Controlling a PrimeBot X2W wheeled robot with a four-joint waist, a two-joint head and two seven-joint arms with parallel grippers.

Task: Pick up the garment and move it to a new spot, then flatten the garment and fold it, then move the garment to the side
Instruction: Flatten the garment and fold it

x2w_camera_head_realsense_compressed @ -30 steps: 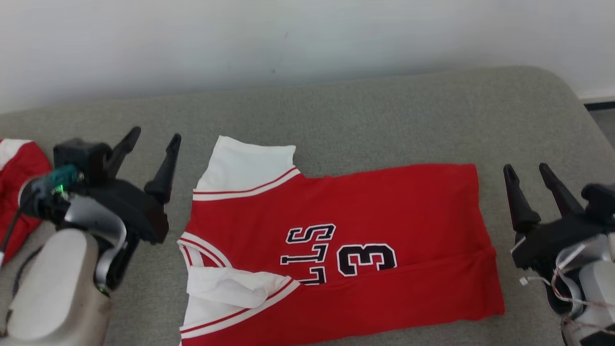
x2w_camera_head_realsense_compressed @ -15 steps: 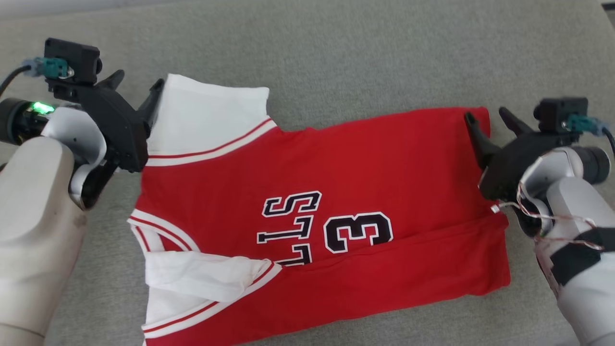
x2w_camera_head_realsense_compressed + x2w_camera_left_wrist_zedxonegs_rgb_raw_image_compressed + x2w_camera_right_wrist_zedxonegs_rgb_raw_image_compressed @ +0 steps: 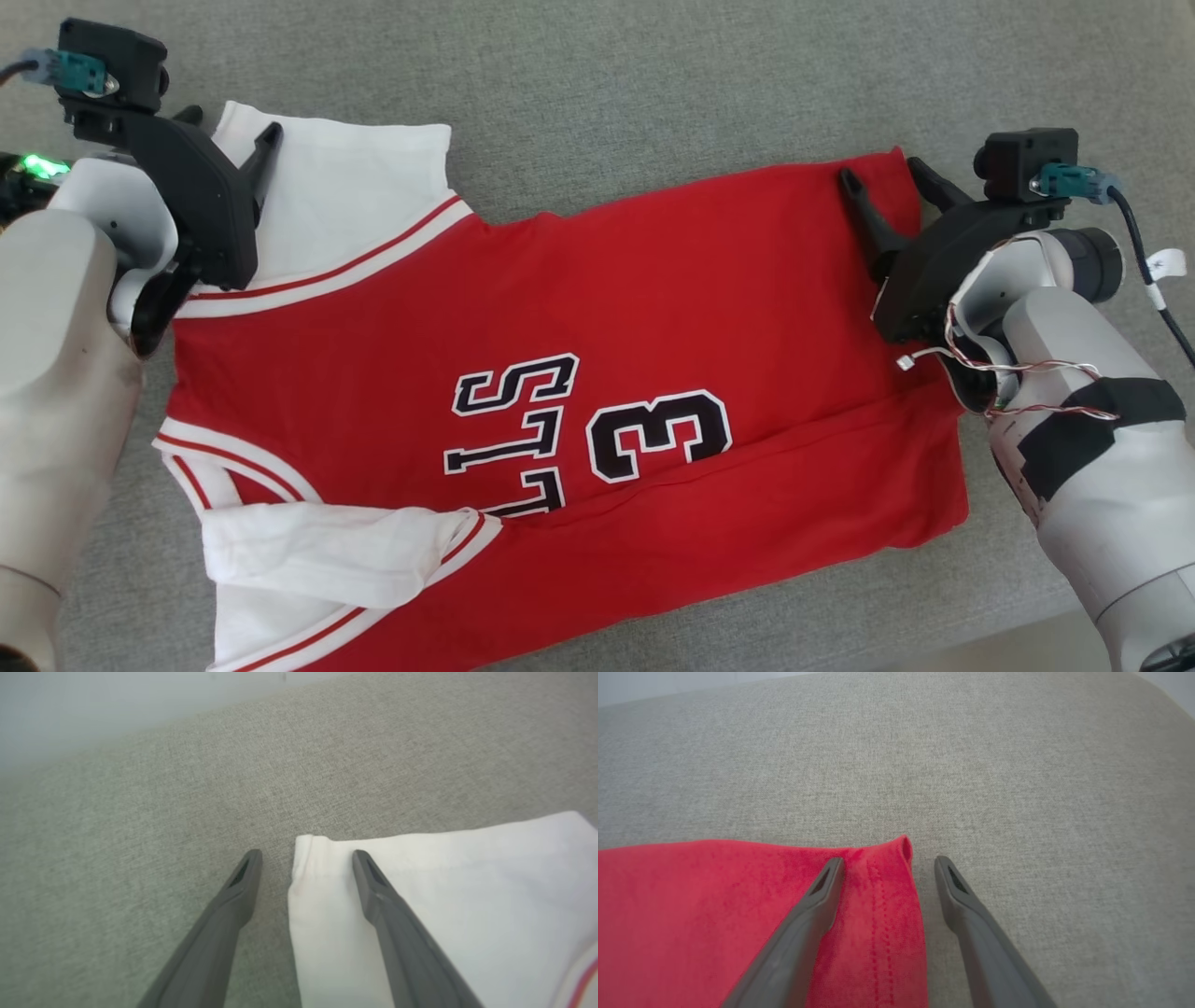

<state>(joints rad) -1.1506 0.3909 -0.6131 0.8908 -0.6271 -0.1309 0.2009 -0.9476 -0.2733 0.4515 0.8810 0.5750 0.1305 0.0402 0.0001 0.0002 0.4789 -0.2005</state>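
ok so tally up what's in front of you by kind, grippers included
jersey: 1
grippers: 2 (left gripper, right gripper, both open)
grey cushion: 1
total: 4

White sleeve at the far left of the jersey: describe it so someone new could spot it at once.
On the grey cushion lies a red jersey, numbered 3. The far sleeve is the white panel at its far left corner, edged by red-and-white stripes. Unlike the crumpled white sleeve at the near edge, it lies flat.
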